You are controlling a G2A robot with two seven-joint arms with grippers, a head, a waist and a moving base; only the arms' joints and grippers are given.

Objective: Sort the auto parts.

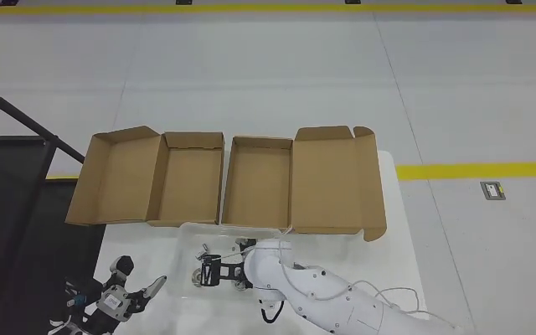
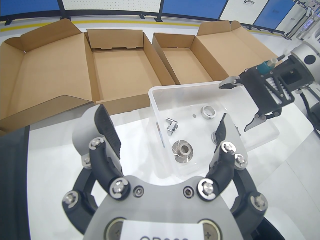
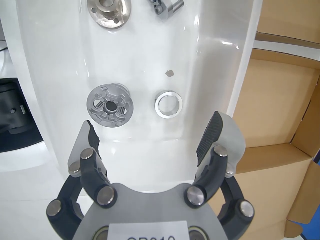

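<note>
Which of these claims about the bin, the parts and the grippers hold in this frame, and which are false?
1. The metal ring lies in the clear bin. True.
2. The right gripper is shut on the ring. False: it is open above the bin, holding nothing.
3. The left gripper is open. True.
4. The flanged hub is held in the left gripper. False: it lies loose in the bin.

Parts lie in tray before two boxes.
</note>
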